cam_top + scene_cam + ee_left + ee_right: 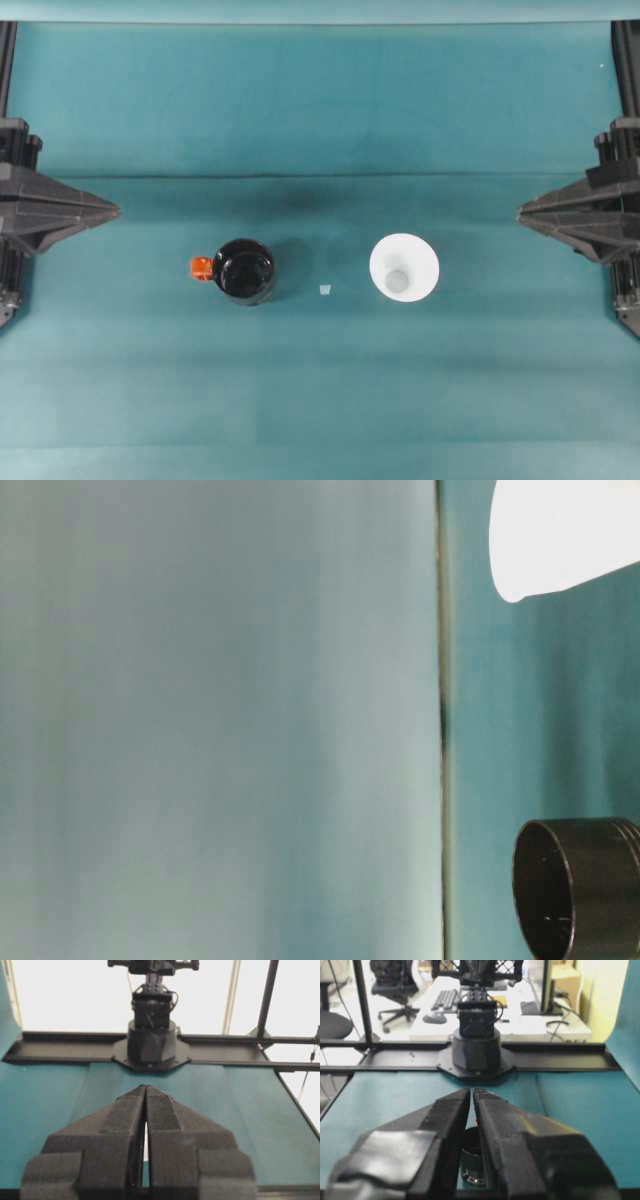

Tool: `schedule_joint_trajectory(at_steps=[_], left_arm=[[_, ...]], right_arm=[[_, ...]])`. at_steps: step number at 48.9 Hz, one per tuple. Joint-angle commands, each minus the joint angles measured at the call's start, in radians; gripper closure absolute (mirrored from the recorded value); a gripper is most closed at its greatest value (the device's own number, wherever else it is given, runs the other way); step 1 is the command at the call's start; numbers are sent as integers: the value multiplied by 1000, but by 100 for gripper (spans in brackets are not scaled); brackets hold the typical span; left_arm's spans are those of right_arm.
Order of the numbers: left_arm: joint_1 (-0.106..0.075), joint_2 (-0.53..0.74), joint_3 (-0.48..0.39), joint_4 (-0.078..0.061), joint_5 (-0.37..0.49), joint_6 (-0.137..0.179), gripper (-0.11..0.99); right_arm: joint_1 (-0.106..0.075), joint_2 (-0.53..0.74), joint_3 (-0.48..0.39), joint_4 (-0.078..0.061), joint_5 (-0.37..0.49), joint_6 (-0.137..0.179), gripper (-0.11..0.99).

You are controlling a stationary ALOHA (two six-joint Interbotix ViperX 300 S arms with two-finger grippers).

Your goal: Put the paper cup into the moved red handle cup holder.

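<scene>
Nothing is done yet: the paper cup (404,267) stands upright well apart from the right gripper (522,212), beside the red handle cup holder (243,270); both grippers, left gripper (115,210) included, are closed and empty.

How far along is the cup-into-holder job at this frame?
Nothing looks done yet. The paper cup stands on the table apart from the red handle cup holder, which is empty. Nothing is in hand: the left hand and right hand sit shut at the table's sides. Grasping and placing the cup remain.
</scene>
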Motion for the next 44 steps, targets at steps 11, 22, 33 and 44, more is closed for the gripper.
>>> schedule_joint_trajectory(at_steps=[11,22,33,44], left_arm=[[-8,169,-163,8,322,-54,85],[-11,331,-245,11,603,-52,85],[-11,515,-344,14,792,-46,85],[-11,666,-420,18,899,-41,85]], right_arm=[[-8,12,-8,72,112,55,98],[-8,12,-17,72,204,72,99],[-11,11,-18,72,273,72,99],[-15,11,-18,72,298,72,99]])
